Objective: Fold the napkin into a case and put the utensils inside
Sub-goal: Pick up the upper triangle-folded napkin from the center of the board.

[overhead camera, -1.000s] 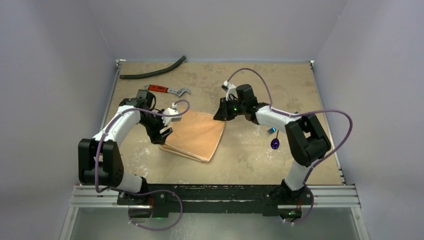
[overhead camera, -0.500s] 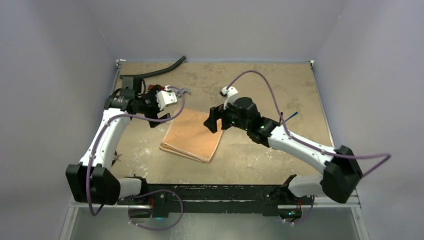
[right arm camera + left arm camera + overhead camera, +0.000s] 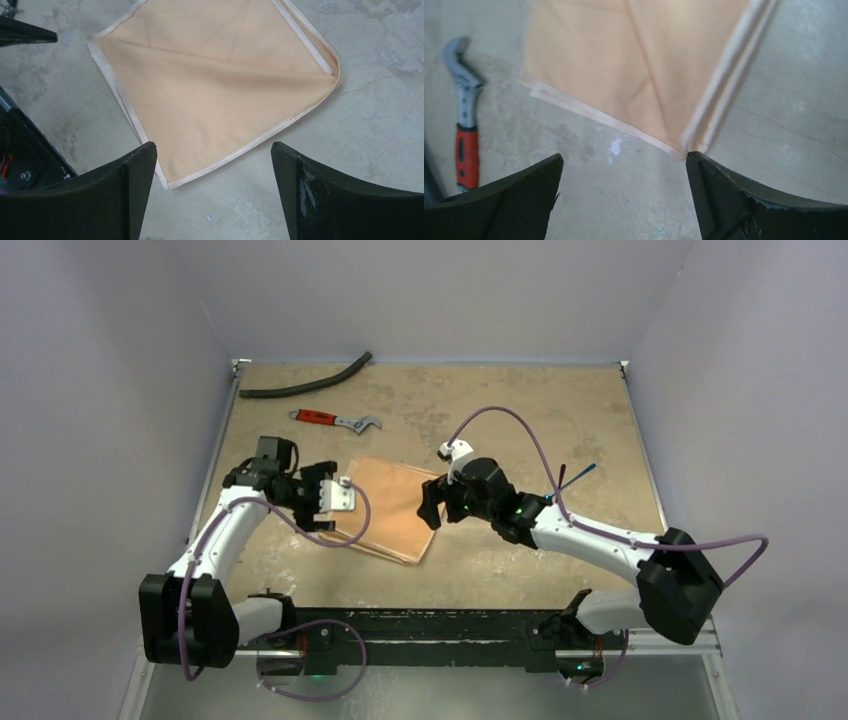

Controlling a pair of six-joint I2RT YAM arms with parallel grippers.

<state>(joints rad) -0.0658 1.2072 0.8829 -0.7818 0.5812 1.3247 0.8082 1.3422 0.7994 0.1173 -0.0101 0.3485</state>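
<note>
The peach-orange napkin (image 3: 392,508) lies folded flat in a rough square on the table, not in a narrow case shape. My left gripper (image 3: 328,502) hovers open at its left edge. In the left wrist view the left gripper (image 3: 624,165) is over bare table just short of a corner of the napkin (image 3: 639,65). My right gripper (image 3: 432,505) stands open at the right edge. In the right wrist view the right gripper (image 3: 212,150) straddles a corner of the napkin (image 3: 220,85) from above. The blue fork (image 3: 578,473) lies to the right, behind the right arm. The spoon is hidden.
A red-handled wrench (image 3: 335,420) lies behind the napkin; the wrench (image 3: 466,125) also shows at the left of the left wrist view. A curved black hose (image 3: 305,380) runs along the back left corner. Grey walls enclose the table on three sides.
The right jaws have opened and that gripper has slid toward the near right edge of the napkin. The left gripper swung up by the wrench, then came down to the napkin's left edge.
</note>
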